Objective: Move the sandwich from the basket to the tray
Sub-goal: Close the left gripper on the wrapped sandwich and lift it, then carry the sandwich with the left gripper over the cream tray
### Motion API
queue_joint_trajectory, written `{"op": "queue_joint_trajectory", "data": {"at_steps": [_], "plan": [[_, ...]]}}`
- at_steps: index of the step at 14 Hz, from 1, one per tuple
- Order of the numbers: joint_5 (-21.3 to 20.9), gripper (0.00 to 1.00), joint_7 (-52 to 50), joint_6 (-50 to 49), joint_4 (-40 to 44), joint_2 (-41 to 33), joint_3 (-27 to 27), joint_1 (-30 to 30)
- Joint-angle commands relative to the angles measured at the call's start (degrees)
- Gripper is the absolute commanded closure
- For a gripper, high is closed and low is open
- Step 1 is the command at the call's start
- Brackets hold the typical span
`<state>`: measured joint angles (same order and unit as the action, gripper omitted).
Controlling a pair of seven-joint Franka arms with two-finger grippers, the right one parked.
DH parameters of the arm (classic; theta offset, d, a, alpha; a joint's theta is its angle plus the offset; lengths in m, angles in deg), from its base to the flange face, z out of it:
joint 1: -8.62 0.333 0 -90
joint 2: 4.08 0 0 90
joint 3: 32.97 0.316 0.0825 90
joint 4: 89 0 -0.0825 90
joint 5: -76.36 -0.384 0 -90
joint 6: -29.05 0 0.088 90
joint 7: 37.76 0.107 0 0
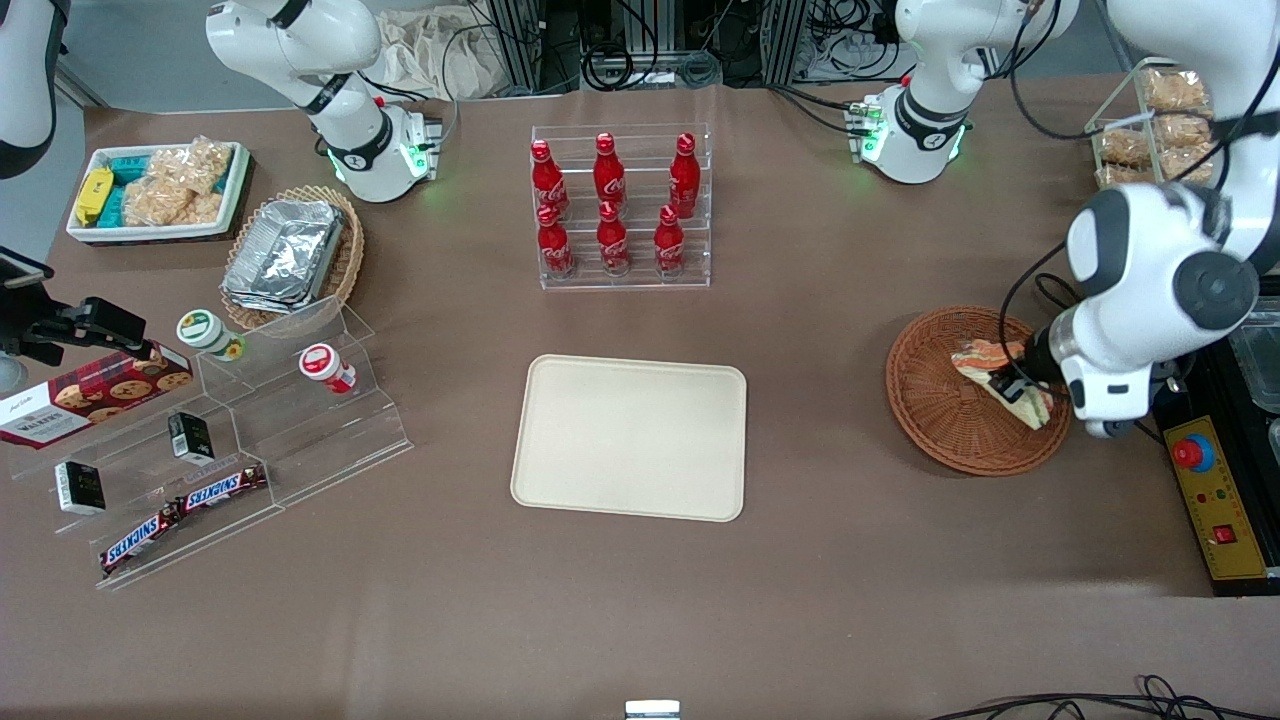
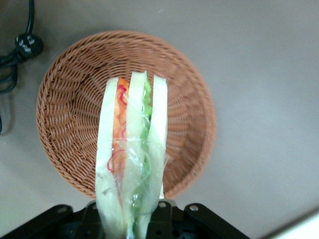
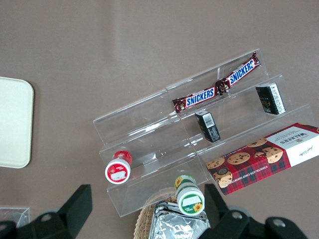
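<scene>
Gripper (image 1: 1022,385) around sandwich (image 2: 133,149) above basket (image 2: 65,129), fingertips hidden.

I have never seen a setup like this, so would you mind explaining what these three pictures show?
Two white robot arms stand at a brown table. The front view looks down on the whole table. The other two views come from cameras on the arms' wrists. The working arm's gripper is over the round wicker basket, shut on a wrapped sandwich, which the wrist view shows held above the basket. The cream tray in the middle is bare. Also there: a rack of red cola bottles and snacks on clear shelves.
</scene>
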<state>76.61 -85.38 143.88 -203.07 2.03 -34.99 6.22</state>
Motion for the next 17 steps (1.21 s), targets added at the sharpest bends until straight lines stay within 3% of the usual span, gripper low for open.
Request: {"op": "queue_joint_trajectory", "data": {"at_steps": [1, 6, 9, 13, 17], "plan": [[1.69, 1.0, -2.72, -1.19, 0.79, -1.28, -6.83, -0.33], [-0.06, 1.0, -2.22, 5.92, 11.05, 10.3, -21.42, -1.02], [-10.49, 1.0, -2.12, 15.13, 12.39, 17.33, -22.41, -8.3], [-15.87, 0.98, -2.39, 24.2, 12.48, 25.16, -22.24, -13.76], [-23.87, 0.86, -3.0, 27.2, 13.53, 30.45, -22.15, -13.77]]}}
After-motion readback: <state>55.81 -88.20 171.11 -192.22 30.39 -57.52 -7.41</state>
